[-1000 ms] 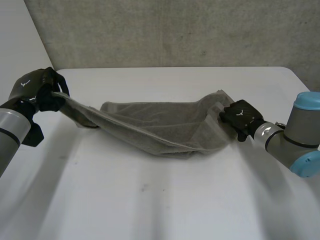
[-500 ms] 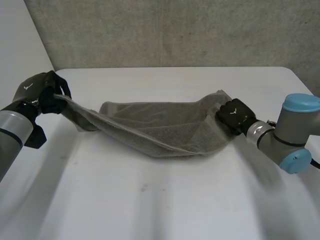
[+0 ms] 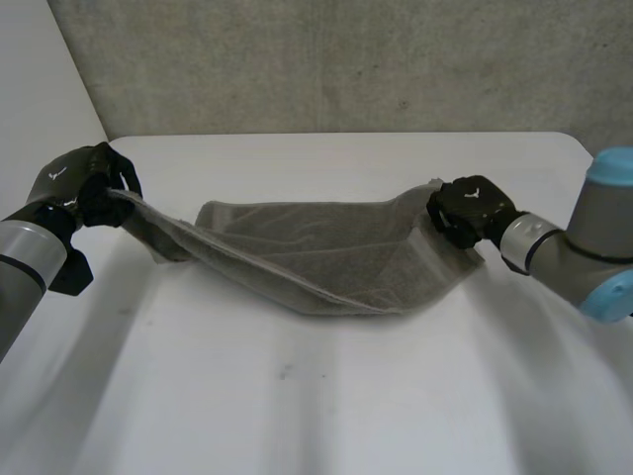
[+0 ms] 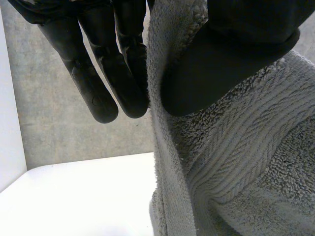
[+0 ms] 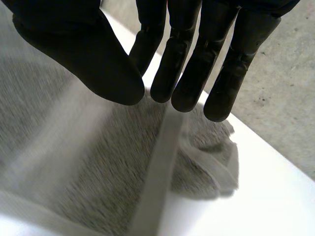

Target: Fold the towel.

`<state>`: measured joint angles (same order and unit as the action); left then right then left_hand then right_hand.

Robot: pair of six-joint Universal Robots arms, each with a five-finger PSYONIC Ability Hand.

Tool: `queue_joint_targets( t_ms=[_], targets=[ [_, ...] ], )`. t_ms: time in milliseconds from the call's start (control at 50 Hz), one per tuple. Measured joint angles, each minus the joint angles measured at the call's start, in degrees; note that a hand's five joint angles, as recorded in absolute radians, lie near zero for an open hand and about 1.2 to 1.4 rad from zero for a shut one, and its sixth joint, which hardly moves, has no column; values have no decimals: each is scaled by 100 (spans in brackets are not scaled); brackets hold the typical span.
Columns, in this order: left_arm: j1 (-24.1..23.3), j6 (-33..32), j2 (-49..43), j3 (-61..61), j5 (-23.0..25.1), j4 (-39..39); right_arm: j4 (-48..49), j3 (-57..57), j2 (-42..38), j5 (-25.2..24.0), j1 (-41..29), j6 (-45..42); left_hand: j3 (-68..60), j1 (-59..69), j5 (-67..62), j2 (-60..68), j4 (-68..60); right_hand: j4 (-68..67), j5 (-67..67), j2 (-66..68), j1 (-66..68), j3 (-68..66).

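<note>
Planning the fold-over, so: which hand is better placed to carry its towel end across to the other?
Probably left: the left hand pinches its towel end high above the table; the right hand holds nothing.

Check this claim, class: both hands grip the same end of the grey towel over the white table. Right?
No. In the head view the left hand grips one end of the grey towel and the right hand is empty above the opposite end, over the white table.

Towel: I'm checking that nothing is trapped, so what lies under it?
Under the raised end of the towel, pinched by the left hand, bare white table shows. Its sagging middle hides the rest.
</note>
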<state>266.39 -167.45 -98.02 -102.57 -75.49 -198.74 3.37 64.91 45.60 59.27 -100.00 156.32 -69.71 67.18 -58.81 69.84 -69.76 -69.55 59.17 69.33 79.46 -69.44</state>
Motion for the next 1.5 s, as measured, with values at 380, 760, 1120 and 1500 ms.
queue_joint_targets(
  t_ms=[380, 760, 1120, 1500],
  targets=[
    [-23, 5, 78, 27, -12, 15, -1589, 1228, 1003, 241, -104, 198, 0, 0, 0, 0, 0, 4395, -4344, -4359, -5054, 4383],
    [-9, 8, 101, 61, -37, 20, -20, 1773, 681, 672, -648, 1077, 0, 0, 0, 0, 0, 2958, -2965, -2882, -3306, 2892],
    [-45, 3, 167, 77, -37, 141, 456, 1364, 949, 1189, -597, 1673, 0, 0, 0, 0, 0, -3, -6, 5, -1, -2],
    [-198, -9, 1411, 922, 4, 1700, -1694, -120, 4322, 986, 76, 644, -2, 0, -1, 0, 0, -18, 9, 18, 17, -13]
  ],
)
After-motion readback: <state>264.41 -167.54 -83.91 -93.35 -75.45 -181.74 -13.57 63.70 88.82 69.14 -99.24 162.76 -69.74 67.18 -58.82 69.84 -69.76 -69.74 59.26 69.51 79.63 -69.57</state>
